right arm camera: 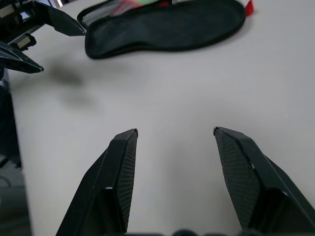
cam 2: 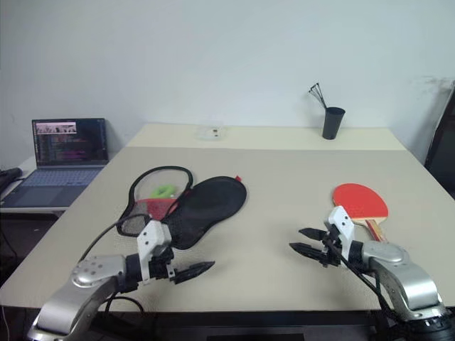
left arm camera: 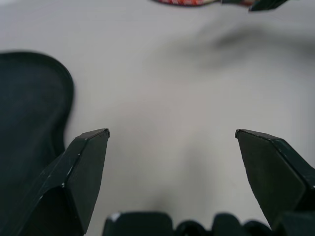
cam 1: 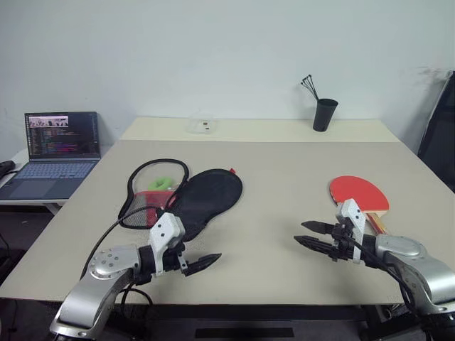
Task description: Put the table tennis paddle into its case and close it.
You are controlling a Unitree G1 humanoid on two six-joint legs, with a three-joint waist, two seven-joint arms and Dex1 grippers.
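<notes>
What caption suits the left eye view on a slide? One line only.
Both open claws, left and right, hover over the table between the unzipped case and the red paddle.

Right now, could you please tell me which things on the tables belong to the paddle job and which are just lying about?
Job: table tennis paddle; open case.
Lying about: laptop; black cup of sticks; small clear box.

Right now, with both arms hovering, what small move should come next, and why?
Probably bring the right gripper back to the table tennis paddle lying just behind it: both it and the left gripper are open and empty, and the case lies unzipped near the left arm.
</notes>
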